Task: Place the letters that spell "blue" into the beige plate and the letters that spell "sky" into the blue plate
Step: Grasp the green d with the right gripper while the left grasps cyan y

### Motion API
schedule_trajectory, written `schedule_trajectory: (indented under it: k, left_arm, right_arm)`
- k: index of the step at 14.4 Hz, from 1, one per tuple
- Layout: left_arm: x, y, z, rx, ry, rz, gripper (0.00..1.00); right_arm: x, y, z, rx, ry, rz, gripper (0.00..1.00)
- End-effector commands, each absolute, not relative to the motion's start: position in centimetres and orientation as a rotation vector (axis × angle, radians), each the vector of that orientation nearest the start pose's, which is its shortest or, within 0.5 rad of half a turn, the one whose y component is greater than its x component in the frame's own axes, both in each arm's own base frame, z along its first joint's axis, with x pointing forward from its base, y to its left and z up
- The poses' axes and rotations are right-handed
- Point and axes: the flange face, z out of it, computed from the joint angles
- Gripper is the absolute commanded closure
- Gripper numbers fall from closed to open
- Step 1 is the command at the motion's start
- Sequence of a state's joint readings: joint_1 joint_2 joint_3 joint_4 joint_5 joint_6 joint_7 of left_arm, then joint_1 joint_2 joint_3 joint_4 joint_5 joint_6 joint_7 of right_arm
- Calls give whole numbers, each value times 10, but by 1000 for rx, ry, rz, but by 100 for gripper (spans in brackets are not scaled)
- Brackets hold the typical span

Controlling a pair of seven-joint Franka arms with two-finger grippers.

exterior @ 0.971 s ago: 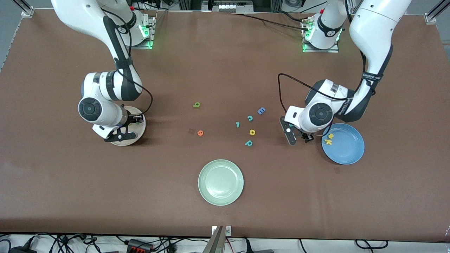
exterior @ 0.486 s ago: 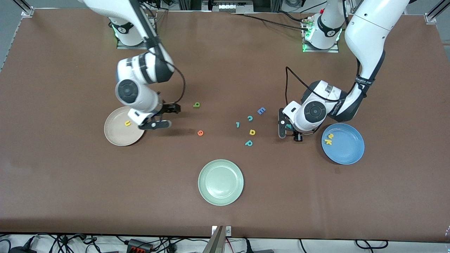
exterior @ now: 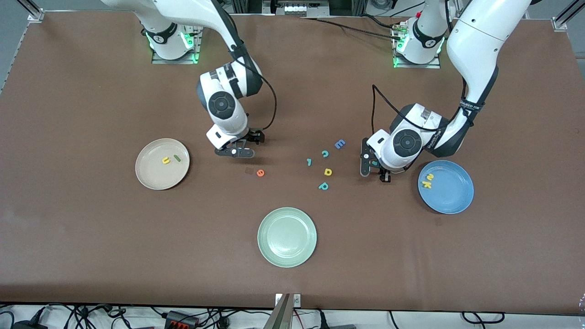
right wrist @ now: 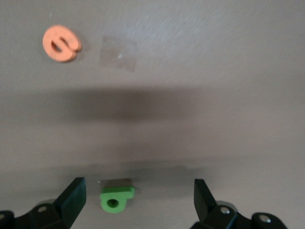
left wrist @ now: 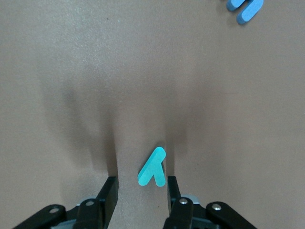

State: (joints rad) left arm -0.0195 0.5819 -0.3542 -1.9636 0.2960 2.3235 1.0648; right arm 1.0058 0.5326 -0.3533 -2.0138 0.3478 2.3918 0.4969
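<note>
My left gripper (left wrist: 140, 188) is down at the table beside the blue plate (exterior: 450, 203). Its jaws are open, with the teal y (left wrist: 153, 168) lying flat between them, close to one finger (left wrist: 172, 188) and apart from the other. The blue plate holds the yellow-green s (exterior: 429, 177) and the yellow k (exterior: 426, 184). My right gripper (right wrist: 138, 195) hangs wide open low over the green b (right wrist: 116, 198), which the front view hides. The orange e (exterior: 260, 172) lies a little nearer to the front camera. The beige plate (exterior: 153, 178) holds the yellow u (exterior: 166, 160) and the green l (exterior: 176, 158).
Between the two grippers lie a blue E (exterior: 339, 144), a teal c (exterior: 325, 153), a small teal bar (exterior: 309, 161), a yellow d-shaped letter (exterior: 328, 172) and a teal p (exterior: 323, 186). A pale green plate (exterior: 287, 236) sits nearer to the front camera.
My right gripper left the beige plate, where the green l now lies, and came over the b with its jaws opened wide. My left gripper's jaws narrowed around the teal y.
</note>
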Motion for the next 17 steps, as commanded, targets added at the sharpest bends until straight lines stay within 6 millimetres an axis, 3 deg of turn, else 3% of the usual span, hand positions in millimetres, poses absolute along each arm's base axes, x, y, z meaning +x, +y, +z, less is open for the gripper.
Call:
schedule_trajectory:
  k: [1, 5, 9, 11, 13, 14, 15, 17]
  left_arm:
    - [552, -211, 172, -2135, 2352, 253, 51]
    - [548, -212, 169, -2131, 2360, 249, 53]
    - [545, -216, 167, -2123, 2369, 248, 66]
    - [542, -227, 167, -2097, 2388, 230, 72]
    - [542, -228, 168, -2095, 2389, 225, 84]
    - [543, -225, 171, -2098, 2383, 232, 86]
    - [546, -221, 175, -2105, 2372, 235, 86]
    - [554, -202, 191, -2144, 2322, 267, 86]
  right_arm:
    - [447, 386, 177, -3137, 156, 172, 0]
    - [442, 394, 176, -3140, 113, 173, 1]
    - [441, 394, 173, -3147, 64, 176, 17]
    - [441, 393, 172, -3147, 11, 181, 25]
    - [441, 393, 172, -3148, -4, 185, 34]
    - [440, 393, 172, -3149, -2, 190, 46]
    - [440, 393, 172, -3148, 3, 190, 51]
    - [440, 393, 172, -3148, 3, 190, 52]
